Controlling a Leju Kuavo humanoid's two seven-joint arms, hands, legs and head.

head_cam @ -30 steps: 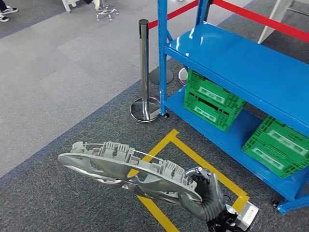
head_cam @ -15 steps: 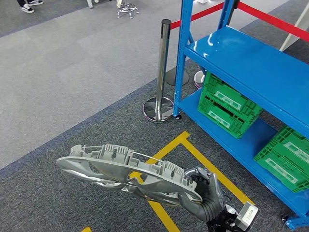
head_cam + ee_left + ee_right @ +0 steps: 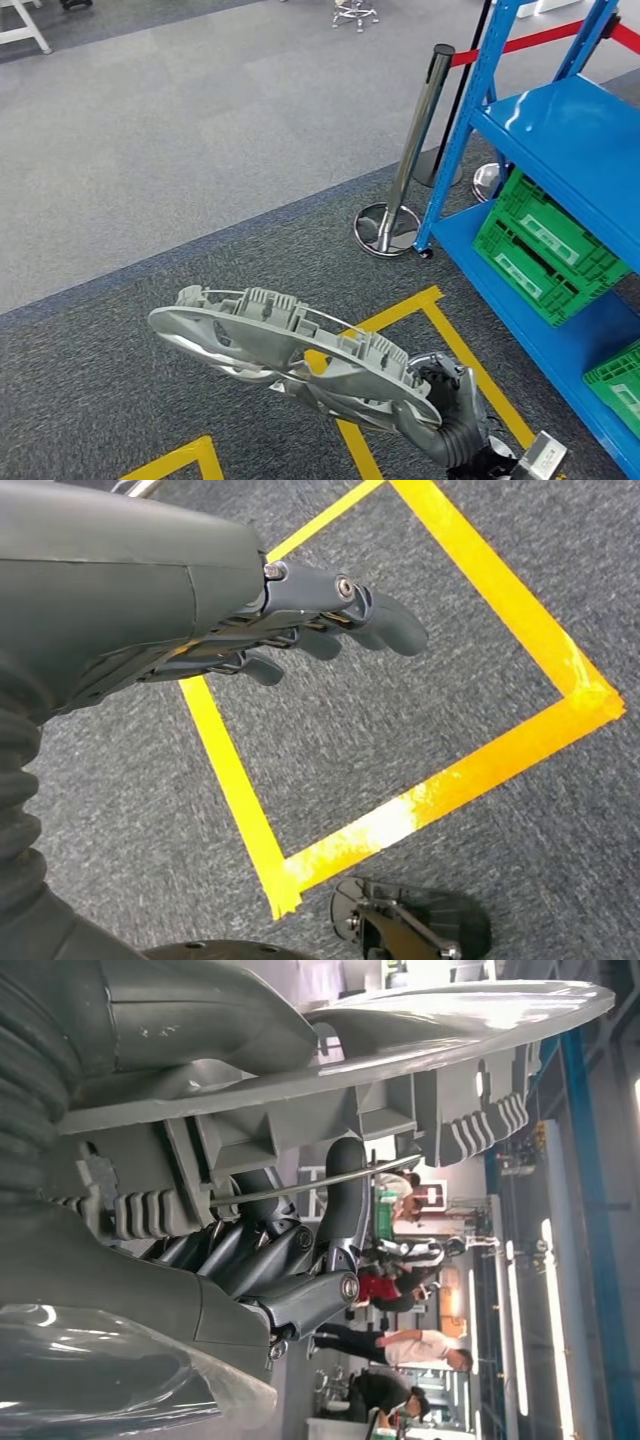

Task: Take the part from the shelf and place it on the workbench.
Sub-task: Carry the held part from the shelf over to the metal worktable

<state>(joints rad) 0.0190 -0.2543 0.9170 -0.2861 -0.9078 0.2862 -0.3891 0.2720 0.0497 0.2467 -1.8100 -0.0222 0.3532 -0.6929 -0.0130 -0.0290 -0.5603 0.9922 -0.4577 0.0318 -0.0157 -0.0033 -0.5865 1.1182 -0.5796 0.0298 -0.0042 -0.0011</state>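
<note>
The part [image 3: 287, 345] is a long, flat, grey moulded-plastic piece with ribs and notched edges. My right hand [image 3: 445, 405] grips it at its near end and carries it roughly level over the carpet, its far end pointing to my left. Up close, in the right wrist view, the part [image 3: 423, 1080] lies across the hand [image 3: 287, 1280], whose dark fingers curl round its ribs. My left hand [image 3: 324, 620] hangs over the floor with its fingers loosely extended and nothing in them. The blue shelf [image 3: 573, 150] stands at the right.
Green crates [image 3: 547, 245] sit on the shelf's lower level. A chrome stanchion [image 3: 407, 160] with a red barrier rope stands by the shelf's corner post. Yellow tape lines [image 3: 453, 345] mark the dark carpet; a lighter grey floor lies beyond. Several people stand far off in the right wrist view.
The whole scene has slid to the right as my view turned left, away from the shelf. The part stays in my right hand, held the same way.
</note>
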